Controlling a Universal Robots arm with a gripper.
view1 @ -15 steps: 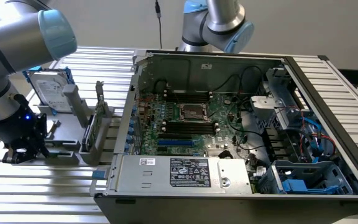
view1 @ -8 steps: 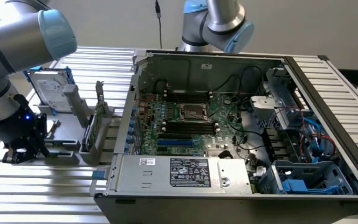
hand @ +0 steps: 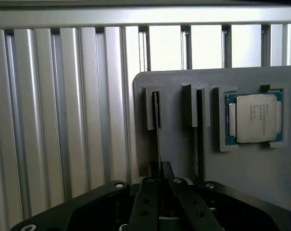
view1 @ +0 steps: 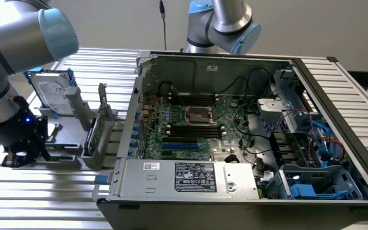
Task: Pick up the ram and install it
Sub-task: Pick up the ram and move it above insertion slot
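Progress: pick-up is at the grasp stage, as I judge it; the ram (hand: pixel 156 126) is gripped but not yet lifted, so the lift, carry and install are all left.
Gripper: the gripper (hand: pixel 160 181) is low over the grey holder (hand: pixel 246 183), its fingers pinched together on the ram's thin upper edge.
Ram: it stands on edge in a narrow slot of the holder, seen edge-on in the wrist view.
Neighbouring slot: a second dark, thin piece (hand: pixel 199 126) stands just beside it; whether it is another stick I cannot tell.
Holder recess: a processor chip (hand: pixel 255 118) lies flat in a square pocket, well apart from the fingers.
Holder, exterior view: a hard drive (view1: pixel 51 93) with blue rails and an upright card (view1: pixel 93 134) stand in their own places.
Computer case: the computer case (view1: pixel 337 86) lies open on the exterior view's right, with the motherboard (view1: pixel 197 120) exposed.
Memory slots: the long black slots (view1: pixel 195 129) beside the socket look unfilled.
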